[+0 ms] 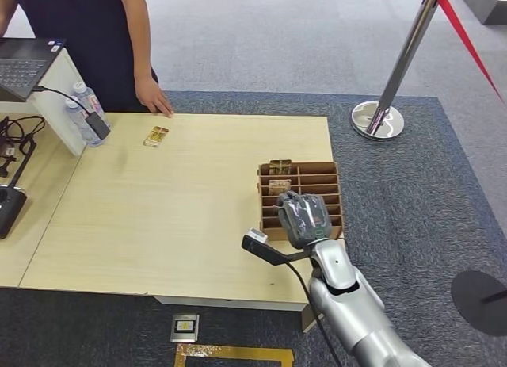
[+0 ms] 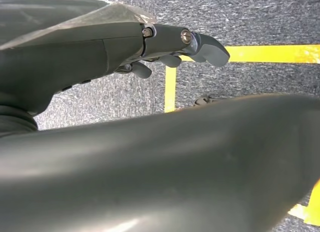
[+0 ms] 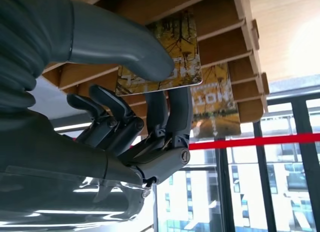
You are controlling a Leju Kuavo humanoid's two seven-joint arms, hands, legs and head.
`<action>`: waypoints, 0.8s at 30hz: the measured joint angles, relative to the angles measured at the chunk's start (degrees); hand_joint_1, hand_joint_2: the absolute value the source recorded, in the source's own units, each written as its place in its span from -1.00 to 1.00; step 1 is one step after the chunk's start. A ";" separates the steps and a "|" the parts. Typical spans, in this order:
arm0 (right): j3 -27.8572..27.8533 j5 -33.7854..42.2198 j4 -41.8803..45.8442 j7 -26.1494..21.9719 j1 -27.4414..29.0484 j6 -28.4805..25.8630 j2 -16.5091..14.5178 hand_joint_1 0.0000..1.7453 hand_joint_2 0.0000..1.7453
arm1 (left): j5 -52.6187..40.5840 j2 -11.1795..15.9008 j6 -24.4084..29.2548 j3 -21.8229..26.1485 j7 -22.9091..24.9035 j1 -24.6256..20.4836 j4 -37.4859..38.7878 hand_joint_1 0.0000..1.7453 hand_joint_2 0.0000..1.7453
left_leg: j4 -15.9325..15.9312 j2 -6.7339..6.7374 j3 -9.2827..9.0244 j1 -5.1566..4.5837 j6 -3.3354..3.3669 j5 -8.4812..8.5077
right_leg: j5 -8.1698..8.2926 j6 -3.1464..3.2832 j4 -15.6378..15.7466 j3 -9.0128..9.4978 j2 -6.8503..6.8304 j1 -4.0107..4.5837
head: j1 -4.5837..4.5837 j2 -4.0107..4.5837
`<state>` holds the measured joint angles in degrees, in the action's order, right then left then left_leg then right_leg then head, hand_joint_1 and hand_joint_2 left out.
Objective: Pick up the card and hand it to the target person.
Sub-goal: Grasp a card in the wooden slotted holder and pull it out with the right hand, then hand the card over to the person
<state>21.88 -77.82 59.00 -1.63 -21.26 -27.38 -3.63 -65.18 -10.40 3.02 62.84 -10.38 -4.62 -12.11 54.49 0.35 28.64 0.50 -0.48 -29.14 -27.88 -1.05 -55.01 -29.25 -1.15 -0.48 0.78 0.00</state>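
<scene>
Glossy card (image 3: 166, 51); wooden rack (image 1: 310, 185) (matt).

Silver arm (image 1: 352, 303) — grey, seemingly ribbed hand (image 1: 303, 219)

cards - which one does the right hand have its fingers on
The card nearest the hand in the wooden rack, pinched between thumb and fingers of the right hand. The second card stands free behind it; a third lies near the person.

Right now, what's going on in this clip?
The robot's right hand is at the slotted wooden rack on the table, thumb and fingers pinching a yellow card that stands in a slot. Another card stands behind it. A person's hand rests on the far edge, near a loose card. The left hand hangs over the carpet.
</scene>
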 joint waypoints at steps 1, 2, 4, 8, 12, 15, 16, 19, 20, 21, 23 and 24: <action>0.01 -0.11 1.00 -0.06 0.35 0.04 0.19 1.00 1.00 | 0.07 0.02 0.00 0.01 -0.02 0.02 0.02 -1.00 -1.00 | 0.00 0.00 0.00 0.00 0.00 0.00 | 0.00 0.00 0.00 0.00 0.00 0.00 | 0.01 0.00; 0.03 -0.26 2.20 -0.10 0.77 0.16 0.42 1.00 1.00 | 0.16 0.04 0.00 0.03 -0.05 0.05 0.04 -1.00 -1.00 | 0.00 0.00 0.00 0.00 0.00 0.00 | 0.00 0.00 0.00 0.00 0.00 0.00 | 0.01 0.00; 0.11 -0.62 5.36 0.00 1.81 0.75 1.08 1.00 1.00 | 0.30 0.07 0.00 0.05 -0.11 0.13 0.07 -1.00 -1.00 | 0.00 0.00 0.01 0.00 0.00 0.00 | 0.00 0.00 0.00 -0.01 0.00 0.00 | 0.01 0.00; 0.45 -1.10 12.77 0.56 3.60 2.47 2.63 1.00 1.00 | 0.42 0.12 0.00 0.08 -0.15 0.36 0.11 -1.00 -1.00 | 0.00 0.00 0.01 0.00 0.00 0.00 | 0.00 0.00 0.00 -0.01 0.00 0.00 | -0.01 0.00; 1.11 -1.29 19.28 0.58 4.57 2.91 3.68 1.00 1.00 | 0.45 0.15 0.03 0.08 -0.27 0.43 0.13 -1.00 -1.00 | 0.00 0.00 0.01 0.00 0.00 0.00 | 0.00 0.00 0.00 -0.01 0.00 0.00 | -0.03 0.00; 2.16 -1.14 23.59 -0.16 4.68 2.96 4.24 1.00 1.00 | 0.25 0.15 0.15 0.08 -0.31 0.43 0.15 -1.00 -1.00 | 0.00 0.01 0.00 0.00 0.00 0.00 | 0.00 0.00 -0.01 -0.01 0.00 0.00 | -0.02 0.00; 2.63 -0.97 24.79 -0.51 4.55 3.03 4.35 1.00 1.00 | 0.16 0.15 0.17 0.08 -0.31 0.42 0.15 -1.00 -1.00 | 0.00 0.01 0.00 0.00 0.00 0.00 | 0.00 0.00 -0.01 0.00 0.00 0.00 | -0.02 0.00; 4.36 -0.23 27.17 -1.53 3.45 3.23 4.46 1.00 1.00 | -0.18 0.13 0.20 0.08 -0.31 0.37 0.15 -1.00 -1.00 | 0.00 0.01 0.01 0.01 -0.01 0.00 | 0.00 0.00 -0.02 0.00 0.00 0.00 | -0.02 0.00; 5.02 0.11 27.51 -1.98 2.80 3.25 4.40 1.00 1.00 | -0.34 0.13 0.20 0.08 -0.32 0.35 0.15 -1.00 -1.00 | 0.00 0.01 0.01 0.01 -0.01 0.00 | 0.00 0.00 -0.03 0.00 0.00 0.01 | -0.02 0.00; 5.72 0.55 27.65 -2.52 1.96 3.25 4.25 1.00 1.00 | -0.54 0.12 0.20 0.07 -0.31 0.31 0.15 -1.00 -1.00 | 0.00 0.01 0.01 0.01 -0.01 0.01 | 0.00 0.00 -0.04 0.01 0.00 0.01 | -0.01 0.00; 7.19 1.55 27.41 -3.57 -0.27 3.34 3.56 1.00 1.00 | -1.04 0.07 0.20 0.02 -0.09 0.12 0.16 -1.00 -1.00 | 0.00 0.01 0.01 0.00 -0.02 0.02 | 0.01 0.01 -0.06 0.00 0.00 0.01 | 0.00 0.00; 7.93 2.09 27.08 -4.01 -1.65 3.49 2.95 1.00 1.00 | -1.33 0.02 0.19 -0.02 0.16 -0.05 0.17 -1.00 -1.00 | 0.00 0.01 0.01 0.00 -0.02 0.04 | 0.01 0.01 -0.07 0.00 0.00 0.00 | 0.01 0.00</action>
<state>29.81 -75.73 86.07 -5.63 -22.91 -23.90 -0.68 -66.51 -10.38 3.21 62.82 -10.22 -4.67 -11.94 54.49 0.36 28.65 0.50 -0.50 -29.11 -27.87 -1.04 -55.08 -29.25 -1.15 -0.47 0.78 0.00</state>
